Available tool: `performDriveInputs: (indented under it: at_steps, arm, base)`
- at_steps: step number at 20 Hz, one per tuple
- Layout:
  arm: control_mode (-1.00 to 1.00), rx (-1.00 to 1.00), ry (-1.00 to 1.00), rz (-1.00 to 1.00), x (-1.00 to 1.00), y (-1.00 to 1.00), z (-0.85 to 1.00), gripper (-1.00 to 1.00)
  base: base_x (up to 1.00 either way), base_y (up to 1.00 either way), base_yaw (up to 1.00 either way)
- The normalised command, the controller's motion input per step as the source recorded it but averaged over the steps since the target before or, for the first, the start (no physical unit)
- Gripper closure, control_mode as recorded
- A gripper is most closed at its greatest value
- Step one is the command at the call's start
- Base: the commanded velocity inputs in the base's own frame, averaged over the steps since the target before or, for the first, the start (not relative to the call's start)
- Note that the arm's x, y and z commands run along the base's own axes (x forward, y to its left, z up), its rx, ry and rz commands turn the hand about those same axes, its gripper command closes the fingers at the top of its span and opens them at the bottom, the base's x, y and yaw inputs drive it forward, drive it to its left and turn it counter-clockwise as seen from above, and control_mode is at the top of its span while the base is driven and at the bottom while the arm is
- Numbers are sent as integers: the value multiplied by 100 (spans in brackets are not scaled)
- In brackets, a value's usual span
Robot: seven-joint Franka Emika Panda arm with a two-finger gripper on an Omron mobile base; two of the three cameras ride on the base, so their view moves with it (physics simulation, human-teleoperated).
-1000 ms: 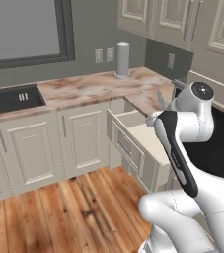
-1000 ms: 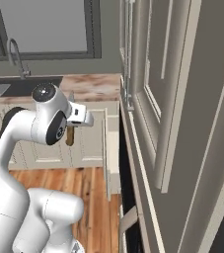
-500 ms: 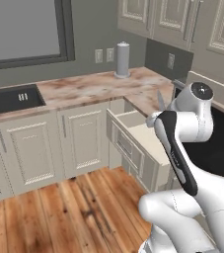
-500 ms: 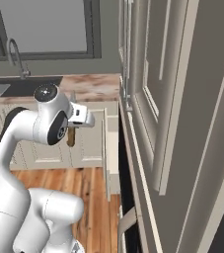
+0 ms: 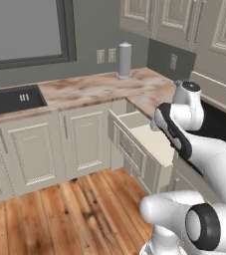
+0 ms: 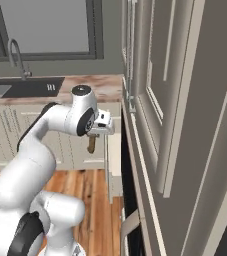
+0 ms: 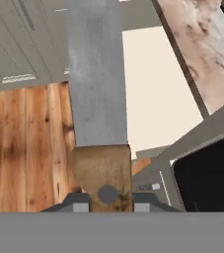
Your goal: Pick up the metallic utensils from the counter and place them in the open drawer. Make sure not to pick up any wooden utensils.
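Note:
My gripper is shut on a metallic utensil, the knife. Its dark brown handle sits between my fingertips and its grey blade points away from the hand. In the hand view the blade crosses the near edge of the open drawer, whose pale interior lies beside and beneath it. The right base view has the gripper above the drawer with the brown handle hanging below. The drawer juts from under the marbled counter. The wooden utensils are out of view.
A sink with faucet is set in the counter at left. A grey canister stands at the back wall. A tall cabinet rises close on the right. Wood floor lies in front of the cabinets.
The gripper with the knife has shifted a little right and down, nearer over the drawer. Its grip on the knife is unchanged.

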Motion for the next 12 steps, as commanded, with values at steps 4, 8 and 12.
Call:
performDriveInputs:
  at_steps: [4,8,12]
  arm:
    - [-100,0,21,0,65,-23,-55,100]
    - [-100,0,11,0,59,-10,-53,100]
    - [-100,0,10,0,61,0,-41,100]
  base:
    - [0,0,0]
    - [0,0,0]
    - [0,0,0]
